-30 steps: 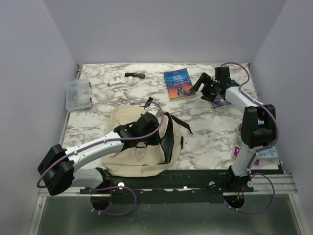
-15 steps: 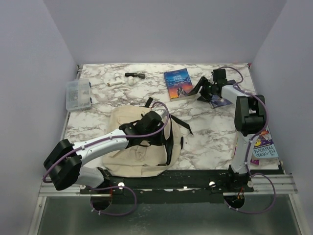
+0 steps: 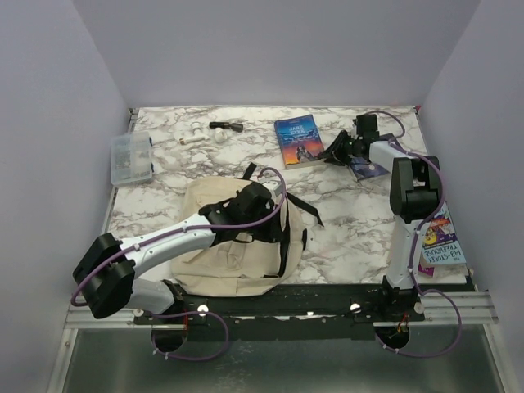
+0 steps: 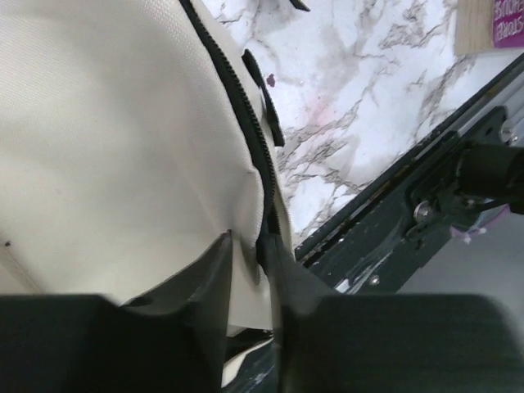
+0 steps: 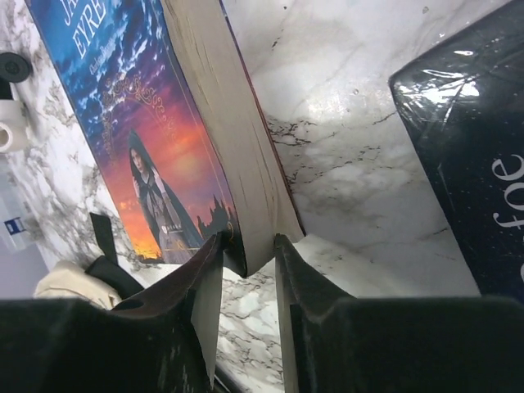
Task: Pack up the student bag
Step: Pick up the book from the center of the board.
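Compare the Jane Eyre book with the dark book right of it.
The Jane Eyre book has a bright blue-and-orange cover; the dark book is near-black and glossy. Jane Eyre's corner sits between the fingers of the right gripper; the dark book lies partly under that arm. Both rest on the marble table.

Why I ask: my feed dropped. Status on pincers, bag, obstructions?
Left pincer is releasing zipper edge of student bag. Right pincer is closing at corner of Jane Eyre book. Bag flat on table. Left arm lies across it.
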